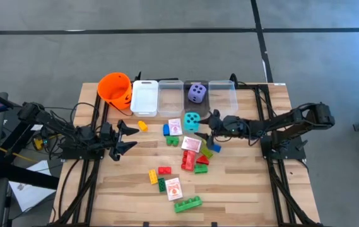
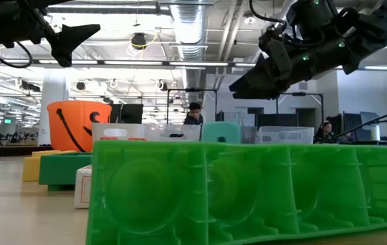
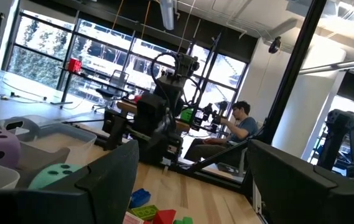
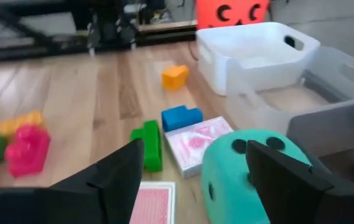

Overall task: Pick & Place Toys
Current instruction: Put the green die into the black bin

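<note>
The toys lie scattered on the wooden table: a teal die [image 1: 192, 121], pink-white cards [image 1: 175, 126], and red [image 1: 187, 159], green [image 1: 187, 203], blue [image 1: 166, 129] and yellow [image 1: 142, 125] bricks. A purple die [image 1: 197, 93] sits in a dark grey bin. My right gripper [image 1: 207, 129] hovers open just right of the teal die [image 4: 245, 174], above the table. The die rests on the table ahead of the fingers, partly behind one of them. My left gripper [image 1: 127, 137] hangs open over the table's left part, holding nothing.
An orange bucket [image 1: 115, 88], a white bin [image 1: 144, 96] and clear bins [image 1: 222, 94] line the far edge. The long green brick [image 2: 247, 190] lies close to the near edge. Bare wood shows at the near left. People sit in the room behind the table.
</note>
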Motion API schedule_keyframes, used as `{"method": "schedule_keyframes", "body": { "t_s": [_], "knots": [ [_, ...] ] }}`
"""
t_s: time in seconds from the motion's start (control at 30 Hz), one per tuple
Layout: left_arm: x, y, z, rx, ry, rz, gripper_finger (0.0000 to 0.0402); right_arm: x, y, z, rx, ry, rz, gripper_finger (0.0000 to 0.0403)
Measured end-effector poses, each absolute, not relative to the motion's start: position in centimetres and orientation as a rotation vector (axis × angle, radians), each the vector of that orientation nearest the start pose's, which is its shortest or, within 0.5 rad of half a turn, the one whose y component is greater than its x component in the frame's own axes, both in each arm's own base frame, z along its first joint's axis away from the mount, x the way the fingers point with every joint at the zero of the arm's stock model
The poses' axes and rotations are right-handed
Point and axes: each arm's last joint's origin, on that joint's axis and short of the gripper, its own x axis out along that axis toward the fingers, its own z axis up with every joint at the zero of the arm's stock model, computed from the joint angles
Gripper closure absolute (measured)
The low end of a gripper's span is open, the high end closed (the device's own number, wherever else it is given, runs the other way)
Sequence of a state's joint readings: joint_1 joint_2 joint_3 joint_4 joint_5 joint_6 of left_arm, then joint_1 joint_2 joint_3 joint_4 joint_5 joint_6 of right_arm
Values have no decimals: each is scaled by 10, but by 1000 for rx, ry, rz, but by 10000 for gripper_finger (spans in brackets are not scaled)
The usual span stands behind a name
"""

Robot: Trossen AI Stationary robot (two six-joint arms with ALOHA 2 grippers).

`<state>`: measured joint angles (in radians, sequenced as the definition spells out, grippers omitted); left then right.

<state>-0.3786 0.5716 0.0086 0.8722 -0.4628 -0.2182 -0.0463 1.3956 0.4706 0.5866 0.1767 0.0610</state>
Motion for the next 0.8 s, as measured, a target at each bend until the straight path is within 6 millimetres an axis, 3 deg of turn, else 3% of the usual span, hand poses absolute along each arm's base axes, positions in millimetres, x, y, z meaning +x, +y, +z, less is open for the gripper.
{"method": "schedule_keyframes", "body": {
  "t_s": [0.6, 0.8],
  "knots": [
    [122, -35, 195, -343, -291, 53, 108, 261, -19, 178, 30, 274, -239, 120],
    [122, -35, 195, -343, -291, 53, 108, 261, -19, 175, 19, 300, -237, 70]
  ]
}}
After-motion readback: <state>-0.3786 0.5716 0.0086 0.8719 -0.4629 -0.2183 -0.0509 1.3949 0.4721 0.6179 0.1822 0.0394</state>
